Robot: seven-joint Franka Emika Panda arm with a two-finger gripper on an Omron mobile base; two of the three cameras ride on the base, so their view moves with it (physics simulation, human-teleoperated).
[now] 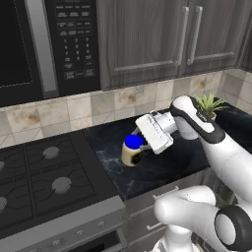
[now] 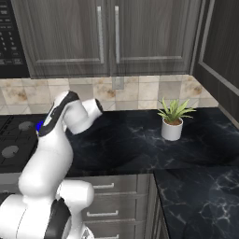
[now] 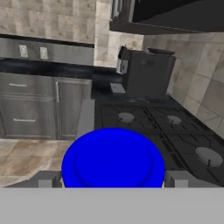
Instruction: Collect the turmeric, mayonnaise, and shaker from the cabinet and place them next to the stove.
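Observation:
The mayonnaise (image 1: 131,151), a stout jar with a bright blue lid, is held upright in my gripper above the black marbled countertop (image 1: 162,170), just right of the stove (image 1: 47,177). My gripper (image 1: 138,146) reaches in from the right at lid height, its fingers on either side of the jar. In the hand view the blue lid (image 3: 113,157) spans the whole gap between the fingertips (image 3: 48,179), with the stove (image 3: 170,127) beyond. The arm hides most of the jar in the right base view, where a sliver of blue lid (image 2: 39,125) shows. The turmeric and the shaker are out of view.
A potted plant (image 1: 209,104) (image 2: 172,120) stands at the back of the counter, right of the arm. Grey wood-grain cabinet doors (image 1: 147,34) hang shut above, next to a black microwave (image 1: 49,44). A dark coffee machine (image 3: 146,72) sits beyond the stove.

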